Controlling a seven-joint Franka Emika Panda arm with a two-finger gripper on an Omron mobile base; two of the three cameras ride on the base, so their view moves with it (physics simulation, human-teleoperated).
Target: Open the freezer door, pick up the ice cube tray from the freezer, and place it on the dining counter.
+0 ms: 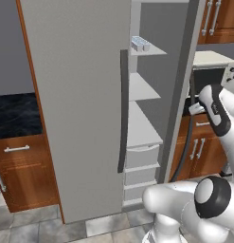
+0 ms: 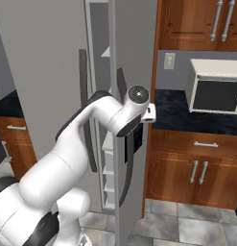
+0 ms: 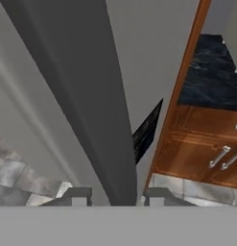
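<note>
Even, soft rendered light all round me; no glare, faint shadows, slightly blurry up close by my hand.

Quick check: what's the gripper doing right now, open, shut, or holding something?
Gripper: jaws apart, straddling the dark handle of the right freezer door. They are not pinching it.

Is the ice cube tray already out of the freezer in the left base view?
No, the ice cube tray sits on an upper white shelf inside the freezer, behind the partly opened freezer door.
</note>
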